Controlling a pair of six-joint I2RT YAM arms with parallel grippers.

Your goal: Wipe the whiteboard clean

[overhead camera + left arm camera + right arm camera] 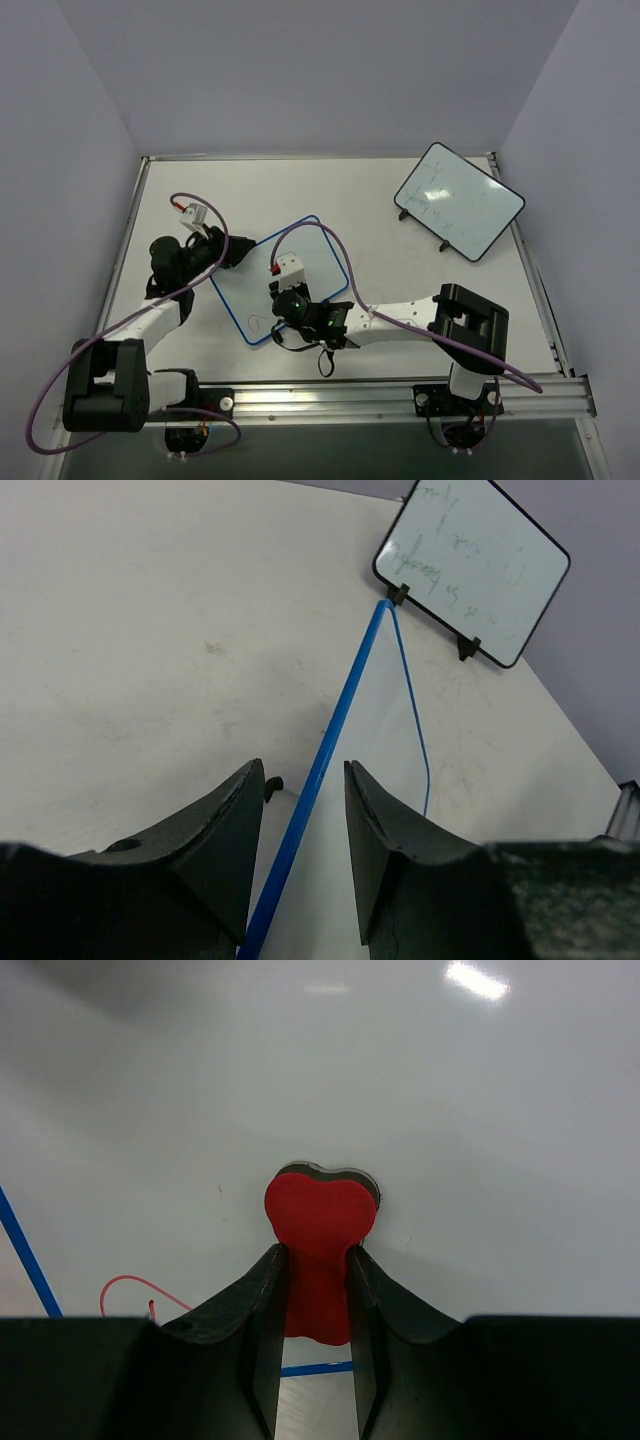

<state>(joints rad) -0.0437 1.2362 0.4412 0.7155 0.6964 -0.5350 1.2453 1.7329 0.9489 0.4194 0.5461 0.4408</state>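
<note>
Top external view: the whiteboard (312,252), a rectangular white panel with a thin blue rim and rounded corners, lies at an angle near the middle of the pale table (400,270). No brand or label can be read in this view. The left gripper (232,250) sits at the board's left edge. The right gripper (290,300) sits over the near part of the panel. A black-rimmed board (460,200) stands well apart at the far right. Left wrist view: the blue rim runs edge-on between the two dark, matte, wedge-shaped fingers (225,840), with a visible gap on each side, so the jaws stand apart and straddle the rim without clamping it. A small black foot (272,784) shows just beside the left finger. The black-rimmed board carries faint greenish handwriting, too faint to read, and rests on two small black feet. Right wrist view: the right fingers (265,1300) are clamped on the eraser (320,1218), a red heart-shaped pad with a dark layer behind it. The eraser is against the glossy white panel. A thin red scribble (128,1285) lies on the panel to the left of the eraser, near the blue rim and apart from the pad.
</note>
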